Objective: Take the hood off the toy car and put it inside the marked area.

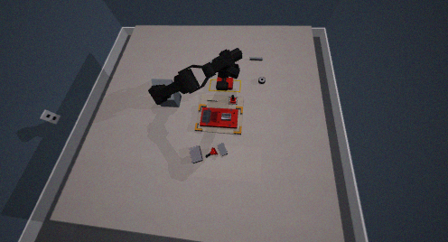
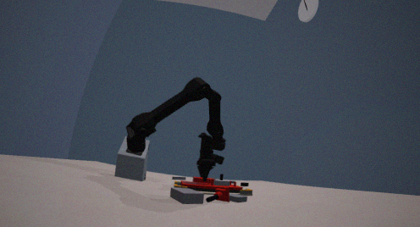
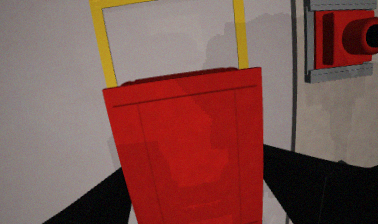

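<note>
My gripper (image 1: 224, 78) (image 2: 206, 173) (image 3: 193, 162) is shut on the red hood (image 1: 228, 80) (image 3: 191, 150), a flat rectangular panel. It holds the hood low over the yellow marked rectangle (image 1: 239, 86) (image 3: 109, 55). In the wrist view the hood covers the near side of the rectangle. I cannot tell whether the hood touches the table. The red toy car (image 1: 219, 117) (image 2: 209, 185) lies flat on a pale mat with orange corner marks (image 1: 219, 129), in front of the marked area.
A small red block with a black peg (image 1: 233, 99) (image 3: 341, 40) stands between the area and the car. A grey bar (image 1: 256, 59) and a wheel (image 1: 261, 80) lie at the back right. Two grey panels (image 1: 195, 153) and a red wedge (image 1: 213, 151) lie in front. The arm's grey base (image 1: 172, 99) stands left.
</note>
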You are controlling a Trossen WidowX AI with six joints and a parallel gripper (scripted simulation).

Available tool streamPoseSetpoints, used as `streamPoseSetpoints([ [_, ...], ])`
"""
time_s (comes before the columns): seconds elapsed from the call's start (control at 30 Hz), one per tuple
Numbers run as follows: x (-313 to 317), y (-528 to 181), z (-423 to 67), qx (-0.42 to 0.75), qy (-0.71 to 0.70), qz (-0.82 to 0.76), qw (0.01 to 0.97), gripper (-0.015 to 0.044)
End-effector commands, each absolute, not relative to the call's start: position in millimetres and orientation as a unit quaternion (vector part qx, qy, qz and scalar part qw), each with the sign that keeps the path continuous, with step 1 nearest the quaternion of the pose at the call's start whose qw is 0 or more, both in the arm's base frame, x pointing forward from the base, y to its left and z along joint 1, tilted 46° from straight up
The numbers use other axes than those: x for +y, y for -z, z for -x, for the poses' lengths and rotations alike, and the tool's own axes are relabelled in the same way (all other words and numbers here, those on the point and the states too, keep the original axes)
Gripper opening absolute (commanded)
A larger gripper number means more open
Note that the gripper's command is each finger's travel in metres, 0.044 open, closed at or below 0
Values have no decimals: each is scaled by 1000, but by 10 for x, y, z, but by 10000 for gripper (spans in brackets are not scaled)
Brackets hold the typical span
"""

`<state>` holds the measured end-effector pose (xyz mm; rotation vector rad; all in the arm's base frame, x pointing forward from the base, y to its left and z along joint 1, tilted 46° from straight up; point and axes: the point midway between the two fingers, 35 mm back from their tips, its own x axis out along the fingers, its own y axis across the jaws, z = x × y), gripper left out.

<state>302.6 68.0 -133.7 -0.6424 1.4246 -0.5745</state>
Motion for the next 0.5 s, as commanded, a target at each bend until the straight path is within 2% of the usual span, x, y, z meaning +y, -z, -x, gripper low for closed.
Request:
streamPoseSetpoints([
  [0.0, 663, 1355, -3027, 632, 255, 288, 673, 0],
  [0.4, 620, 1395, -3031, 632, 255, 288, 673, 0],
  [0.47, 634, 1381, -3030, 633, 255, 285, 673, 53],
])
